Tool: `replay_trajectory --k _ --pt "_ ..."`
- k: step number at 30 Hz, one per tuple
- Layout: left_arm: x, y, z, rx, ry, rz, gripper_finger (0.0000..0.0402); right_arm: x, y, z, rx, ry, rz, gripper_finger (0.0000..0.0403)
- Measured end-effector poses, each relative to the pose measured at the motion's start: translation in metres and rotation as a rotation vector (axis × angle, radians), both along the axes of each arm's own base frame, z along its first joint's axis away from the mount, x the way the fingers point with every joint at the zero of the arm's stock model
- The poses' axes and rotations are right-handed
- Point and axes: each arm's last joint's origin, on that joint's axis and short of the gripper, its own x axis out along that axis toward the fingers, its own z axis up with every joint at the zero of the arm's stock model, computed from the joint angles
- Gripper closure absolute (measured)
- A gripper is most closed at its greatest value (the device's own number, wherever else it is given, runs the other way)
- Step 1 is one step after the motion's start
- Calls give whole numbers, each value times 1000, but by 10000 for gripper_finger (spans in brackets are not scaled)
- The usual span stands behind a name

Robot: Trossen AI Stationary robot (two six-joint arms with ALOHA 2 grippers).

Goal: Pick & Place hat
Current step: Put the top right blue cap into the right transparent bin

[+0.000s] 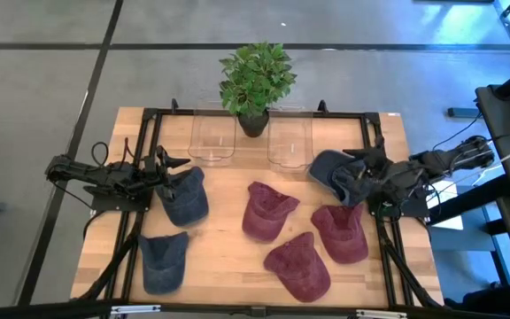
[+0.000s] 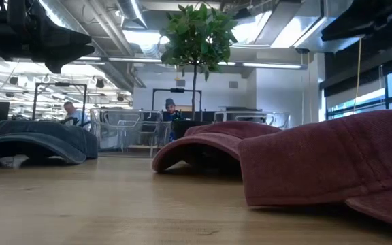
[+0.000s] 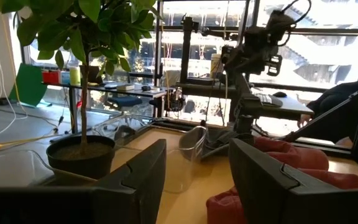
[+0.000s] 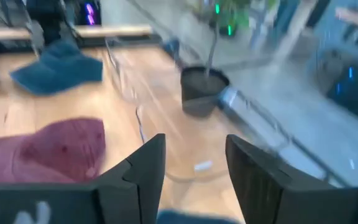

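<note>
Six caps on my table, three maroon and three blue denim.

I see the maroon hats (image 1: 268,211), (image 1: 340,232) and (image 1: 299,266) lying crown-up in a loose cluster right of centre, near one another. One blue hat (image 1: 184,195) lies at the left, another blue hat (image 1: 164,261) sits nearer the front-left corner, and a third blue hat (image 1: 333,172) lies at the right side just beside a clear bin.
</note>
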Motion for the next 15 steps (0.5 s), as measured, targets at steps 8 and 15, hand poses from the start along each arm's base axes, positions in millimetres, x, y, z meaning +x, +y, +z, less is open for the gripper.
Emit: replay_trajectory --k 8,15 --pt "0 0 0 0 0 1 231 -2 2 27 417 261 -185 233" --pt "0 0 0 -2 1 11 231 -1 1 8 693 607 -430 233"
